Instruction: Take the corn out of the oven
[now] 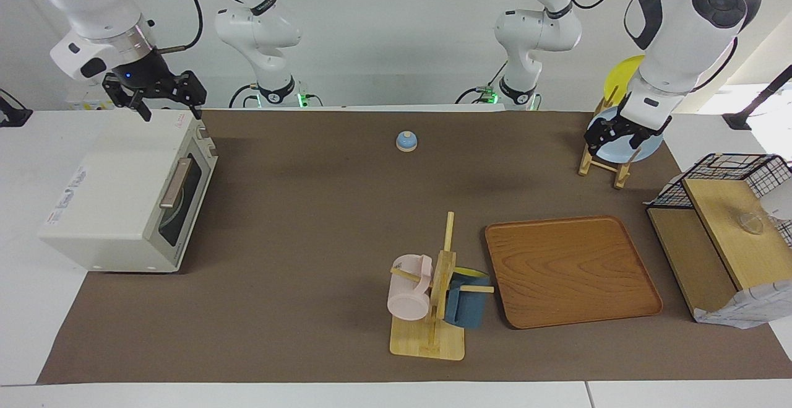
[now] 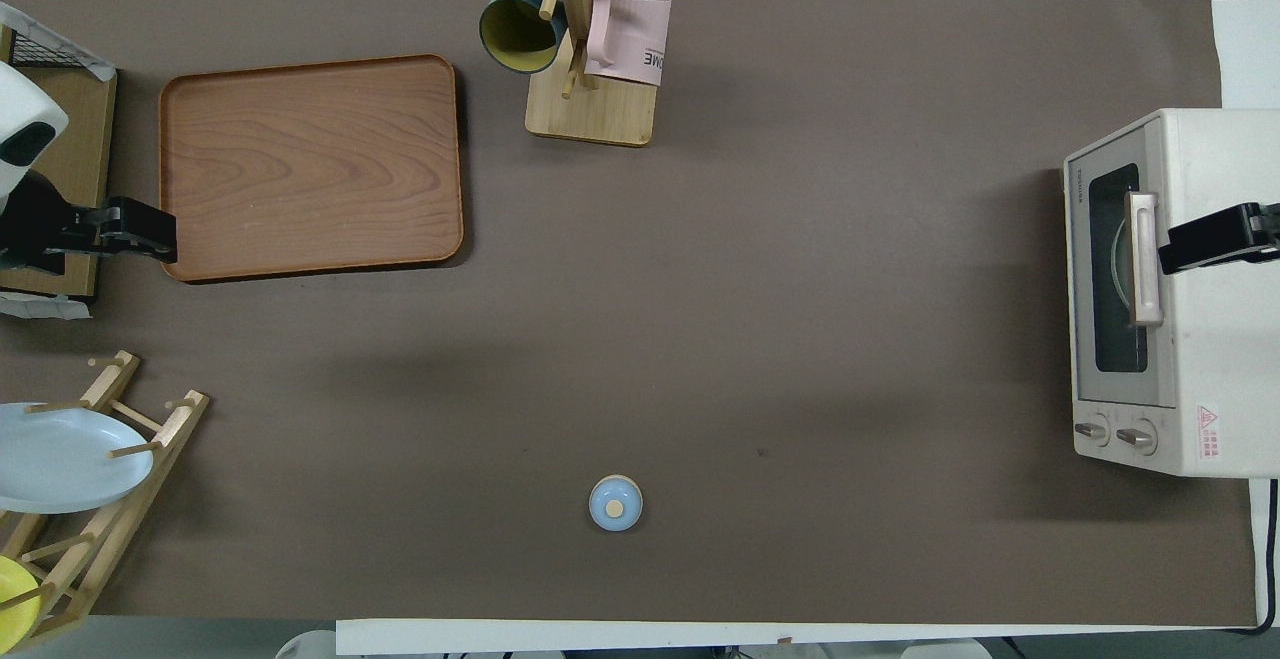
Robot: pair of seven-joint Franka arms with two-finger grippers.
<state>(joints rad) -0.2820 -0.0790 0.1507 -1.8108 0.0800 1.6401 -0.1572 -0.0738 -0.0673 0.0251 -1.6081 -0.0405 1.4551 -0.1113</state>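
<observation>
The cream-white oven (image 1: 117, 197) stands at the right arm's end of the table, and it also shows in the overhead view (image 2: 1205, 369). Its dark glass door is shut, with the tan bar handle (image 1: 175, 183) across it. The corn is hidden; only a round shape shows dimly through the glass. My right gripper (image 1: 170, 109) is open and empty in the air over the middle of the oven's door side. In the overhead view it (image 2: 1170, 251) lies over the oven by the handle (image 2: 1143, 259). My left gripper (image 1: 614, 142) hangs open and empty over the tray's edge by the wire-mesh basket.
A wooden plate rack (image 1: 620, 176) holds a light-blue plate and a yellow plate at the left arm's end. A wire-mesh basket (image 1: 724, 173) stands beside it. A wooden tray (image 1: 569, 272), a mug tree (image 1: 433, 296) with two mugs, and a small blue bell (image 1: 406, 141) sit mid-table.
</observation>
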